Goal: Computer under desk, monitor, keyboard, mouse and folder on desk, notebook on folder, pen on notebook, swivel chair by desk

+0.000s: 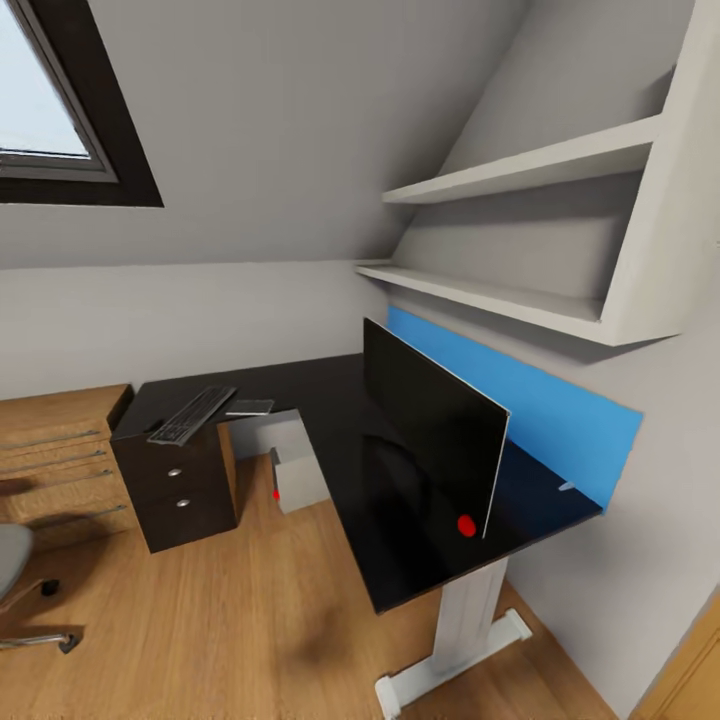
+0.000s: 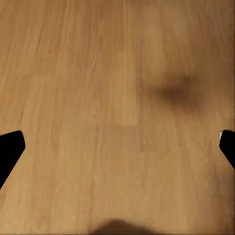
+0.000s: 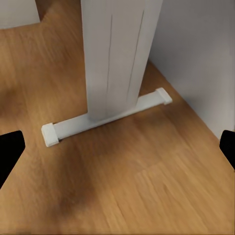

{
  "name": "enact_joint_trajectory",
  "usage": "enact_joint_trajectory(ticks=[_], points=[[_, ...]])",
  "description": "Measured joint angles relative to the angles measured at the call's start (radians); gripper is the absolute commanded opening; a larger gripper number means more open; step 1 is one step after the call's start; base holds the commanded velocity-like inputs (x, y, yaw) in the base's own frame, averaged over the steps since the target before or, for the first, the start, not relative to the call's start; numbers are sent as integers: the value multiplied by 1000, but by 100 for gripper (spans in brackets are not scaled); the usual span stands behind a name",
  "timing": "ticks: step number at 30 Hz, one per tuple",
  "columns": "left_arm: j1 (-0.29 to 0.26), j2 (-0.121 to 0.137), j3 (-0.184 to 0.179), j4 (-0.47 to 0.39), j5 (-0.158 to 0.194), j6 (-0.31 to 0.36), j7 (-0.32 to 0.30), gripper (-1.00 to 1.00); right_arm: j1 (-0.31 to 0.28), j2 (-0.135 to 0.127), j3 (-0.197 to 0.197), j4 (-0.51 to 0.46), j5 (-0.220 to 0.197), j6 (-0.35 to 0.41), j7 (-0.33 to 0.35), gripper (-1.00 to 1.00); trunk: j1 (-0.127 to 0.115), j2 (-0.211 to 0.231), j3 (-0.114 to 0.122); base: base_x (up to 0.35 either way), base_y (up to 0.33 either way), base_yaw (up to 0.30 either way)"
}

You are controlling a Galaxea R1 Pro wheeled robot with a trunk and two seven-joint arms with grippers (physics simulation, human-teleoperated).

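**Desk in view, both grippers empty over the floor**

From the head camera the black L-shaped desk fills the middle of the scene. The monitor stands upright on its right wing, in front of the blue back panel. The keyboard lies at about 9 o'clock from the monitor, well apart from it, on the left wing above the drawer unit, with one end reaching the front edge. Just beside it, toward 3 o'clock, lies a thin dark grey slab, probably the notebook. The computer sits on the floor under the desk. An edge of the chair shows at 8 o'clock. I cannot make out the mouse, folder or pen.

The left gripper is spread wide and holds nothing, pointing at bare wooden floor. The right gripper is likewise released and empty, facing the desk's white leg and its foot bar.

Risks, as I judge them: the right arm hangs near that leg, so a turn of the base could knock it. The keyboard at the desk's edge could be pushed off by a clumsy reach. The tall thin monitor may tip if brushed.
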Motion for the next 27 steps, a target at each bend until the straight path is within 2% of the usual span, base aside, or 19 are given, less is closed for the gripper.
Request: enact_joint_trajectory(ticks=[7, 27], points=[[22, 1, 0, 0, 0, -18, -17, 100, 0, 0, 0, 0, 0, -1, 1, 100, 0, 0, -1, -248, -155, 40], [25, 1, 0, 0, 0, -12, -17, 100, 0, 0, -1, 0, 0, -1, -2, 100, 0, 0, -1, -273, -158, 172]])
